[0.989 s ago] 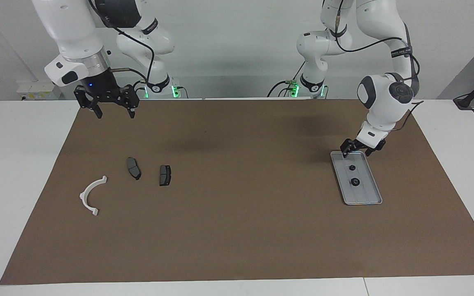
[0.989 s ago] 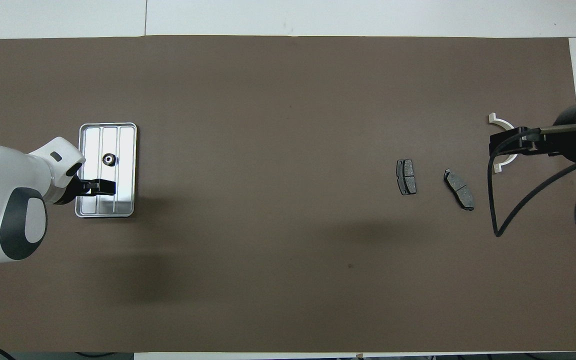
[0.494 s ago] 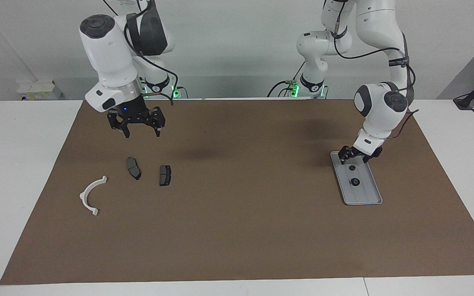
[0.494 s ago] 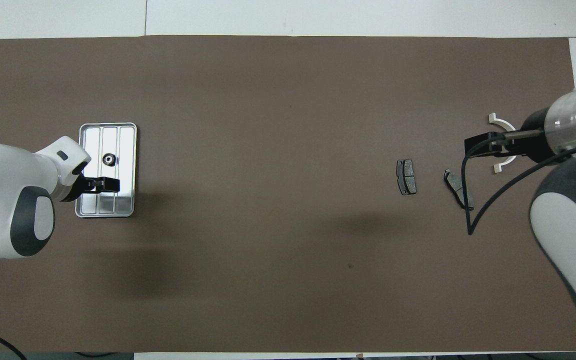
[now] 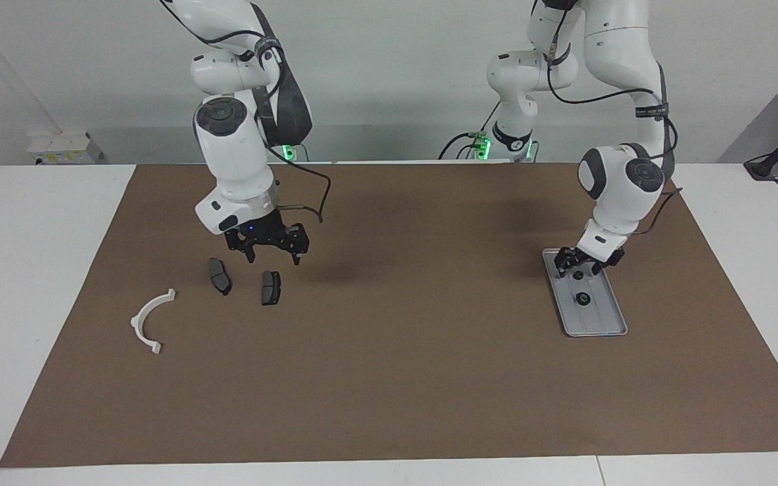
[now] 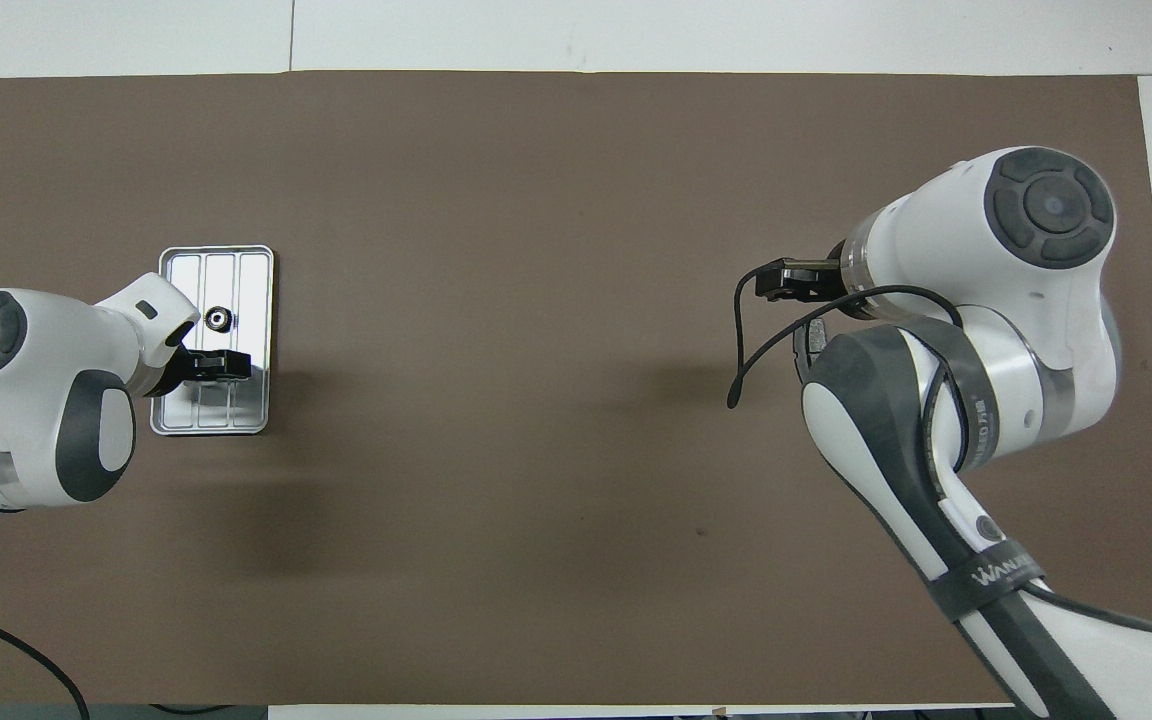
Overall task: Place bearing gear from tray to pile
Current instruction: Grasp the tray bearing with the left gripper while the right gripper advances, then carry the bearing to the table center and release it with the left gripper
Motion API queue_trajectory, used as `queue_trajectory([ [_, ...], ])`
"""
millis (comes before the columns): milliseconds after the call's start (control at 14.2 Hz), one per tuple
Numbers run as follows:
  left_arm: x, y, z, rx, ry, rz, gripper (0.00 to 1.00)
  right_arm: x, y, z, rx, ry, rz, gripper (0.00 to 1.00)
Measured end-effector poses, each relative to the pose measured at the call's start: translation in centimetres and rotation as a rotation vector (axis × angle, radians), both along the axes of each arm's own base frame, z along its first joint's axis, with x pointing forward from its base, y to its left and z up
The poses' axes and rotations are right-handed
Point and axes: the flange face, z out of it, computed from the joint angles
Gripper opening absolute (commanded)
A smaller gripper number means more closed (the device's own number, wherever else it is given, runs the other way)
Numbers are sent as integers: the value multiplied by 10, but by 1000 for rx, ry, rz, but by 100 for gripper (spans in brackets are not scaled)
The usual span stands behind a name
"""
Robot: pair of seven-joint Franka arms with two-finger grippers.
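Observation:
The silver-grey tray (image 5: 600,320) lies on the mat at the left arm's end of the table. Two small dark parts lie in it: a round bearing gear (image 5: 583,299) and, nearer to the robots, a dark nut-like part (image 5: 577,275). My left gripper (image 5: 579,268) is open and low over the tray's nearer end, with its fingers either side of the nut-like part. In the overhead view the left gripper (image 6: 223,362) covers that part, and the gear (image 6: 217,319) shows on the tray (image 6: 176,270). My right gripper (image 5: 272,257) is open and empty above the brake pads.
The pile lies at the right arm's end: two dark brake pads (image 5: 219,276) (image 5: 271,287) and a white half-ring bracket (image 5: 149,321). The right arm (image 6: 986,300) hides the pile in the overhead view. A brown mat (image 5: 389,351) covers the table.
My right arm has swung from the table's end to above the brake pads and come down. My left gripper has sunk lower over the tray's nearer end.

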Motion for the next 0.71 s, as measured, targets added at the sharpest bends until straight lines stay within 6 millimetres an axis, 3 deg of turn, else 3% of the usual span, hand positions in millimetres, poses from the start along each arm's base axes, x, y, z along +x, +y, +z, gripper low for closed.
queue_trajectory([
  [141,0,0,0,0,2,0,46,3,1,-8,1,-1,-5,100],
  [212,0,0,0,0,3,1,29,4,1,-9,1,-1,-6,100],
  [283,0,0,0,-1,3,1,3,4,1,-8,1,-2,-6,100],
  [706,5,-4,11,-36,29,37,0,4,0,-8,1,-3,-7,100],
])
